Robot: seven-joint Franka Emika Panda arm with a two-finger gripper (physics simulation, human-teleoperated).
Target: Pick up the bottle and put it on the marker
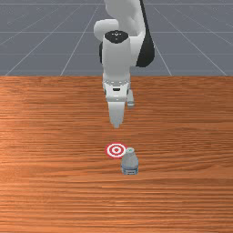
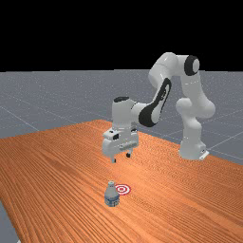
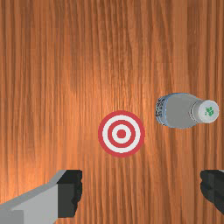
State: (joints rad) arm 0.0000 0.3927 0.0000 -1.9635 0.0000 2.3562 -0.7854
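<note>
My gripper (image 2: 121,158) hangs above the table in the far view, its two fingers apart with nothing between them. In the wrist view the gripper (image 3: 141,189) is open, with black fingertips far apart. A grey bottle with a white cap and a blue-patterned base, the bottle (image 2: 112,195), stands upright on the wood, lower than the fingers. The front view has the bottle (image 1: 129,163) just right of and nearer than the marker (image 1: 116,150), a flat red and white target. In the wrist view the bottle (image 3: 178,110) and the marker (image 3: 121,134) lie apart, both unobstructed by the fingers.
The orange-brown wooden table (image 1: 50,136) extends around the bottle and marker. In the far view the arm's base stands at the right, near the table's far edge, and the arm reaches over from there.
</note>
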